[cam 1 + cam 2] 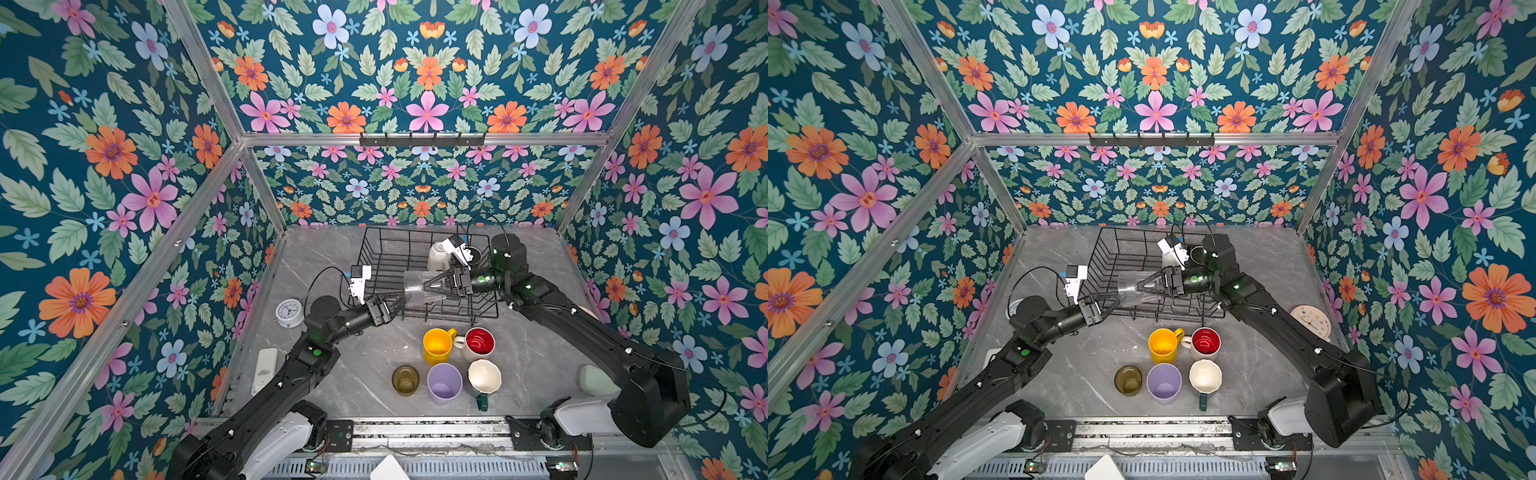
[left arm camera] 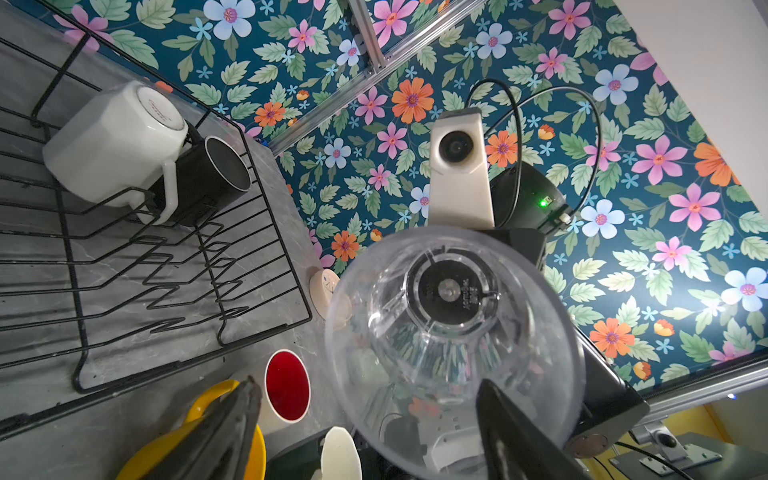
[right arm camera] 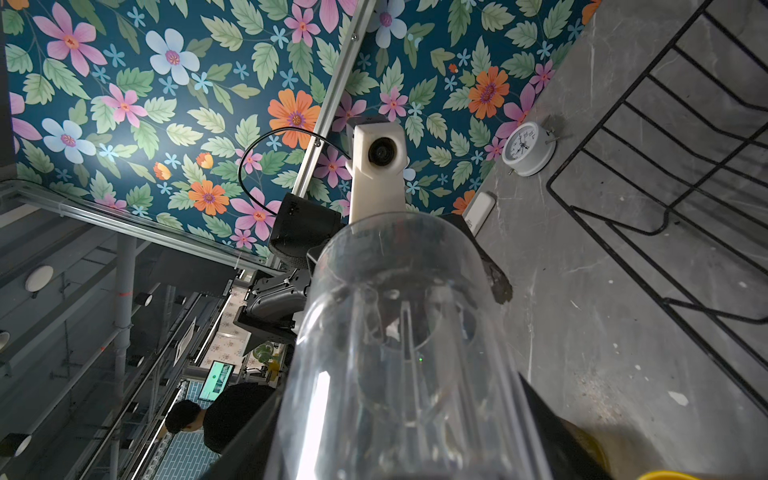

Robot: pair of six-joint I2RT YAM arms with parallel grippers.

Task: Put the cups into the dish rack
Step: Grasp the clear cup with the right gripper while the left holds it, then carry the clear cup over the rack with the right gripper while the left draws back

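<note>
Clear glass (image 1: 415, 289) hangs in the air on its side over the front-left part of the dish rack (image 1: 386, 245). Its long axis is level and runs L-R in both top views, mouth toward the left gripper (image 1: 395, 303), base toward the right gripper (image 1: 430, 286).

R claw is clamped on the glass's base end. L claw is spread wide at the mouth rim, gripping nothing; contact w/ the rim can't be told.

So R arm has it. It reaches in high across the rack front, wrist about level, pointing L. L arm is bent at the elbow, pointing R at the mouth.

2 mugs are in the rack's far R corner: white mug (image 2: 116, 145) and black mug (image 2: 208, 178). 5 cups wait on the table.

Next, prob: L backs off, R tips the glass mouth-down into the rack.
</note>
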